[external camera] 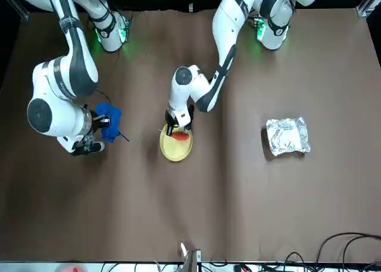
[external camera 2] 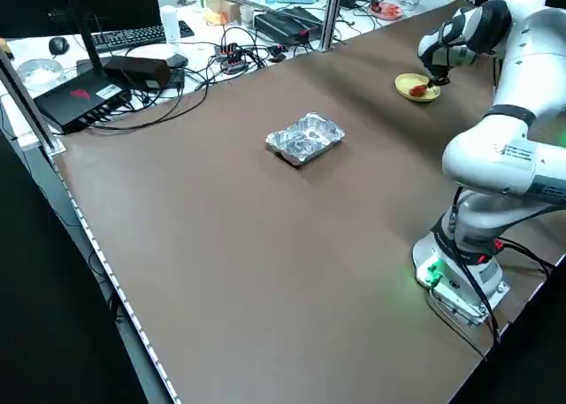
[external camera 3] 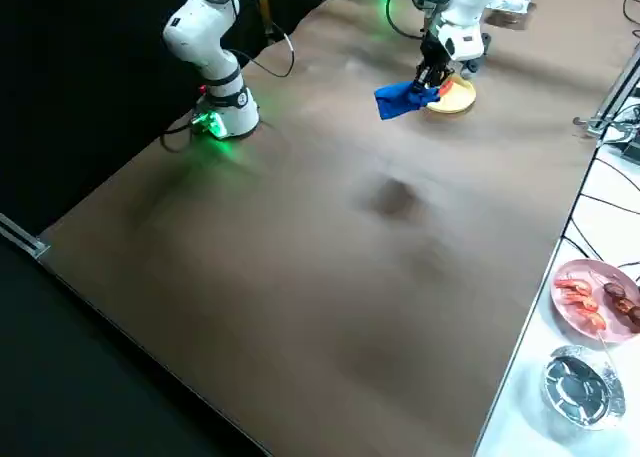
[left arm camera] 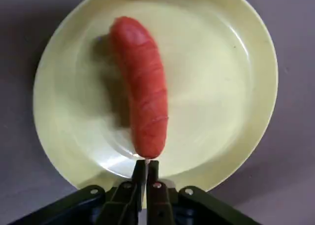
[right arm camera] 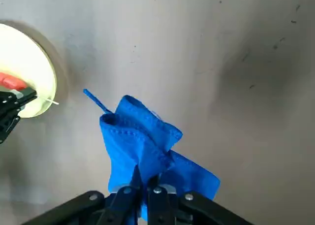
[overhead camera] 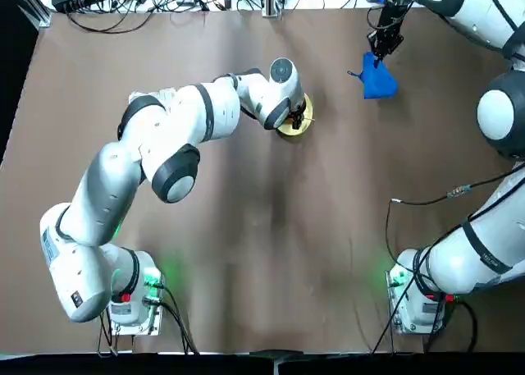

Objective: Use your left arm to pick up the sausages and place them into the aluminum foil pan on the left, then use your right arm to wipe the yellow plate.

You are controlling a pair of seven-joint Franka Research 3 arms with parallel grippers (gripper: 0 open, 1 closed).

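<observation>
Sausage (left arm camera: 140, 84) lengthwise toward left tool (left arm camera: 146, 172)

brown table (external camera: 238, 212): yellow plate (external camera: 172, 150) near centre, foil pan (external camera: 287, 136) well apart at plate's 3 o'clock in front view, arm bases (overhead camera: 131, 309) at 6 o'clock edge in top view, cables at 12

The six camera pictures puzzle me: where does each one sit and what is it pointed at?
Top: overhead, both arms, left gripper at the yellow plate.
Front: across the table, facing the robot; foil pan.
Left side: raised, over the pan toward the left arm.
Right side: raised, toward the blue cloth.
Left wrist: its shut fingers, the sausage on the plate.
Right wrist: right gripper pinching the cloth.
All but the left side view show the cloth.
</observation>
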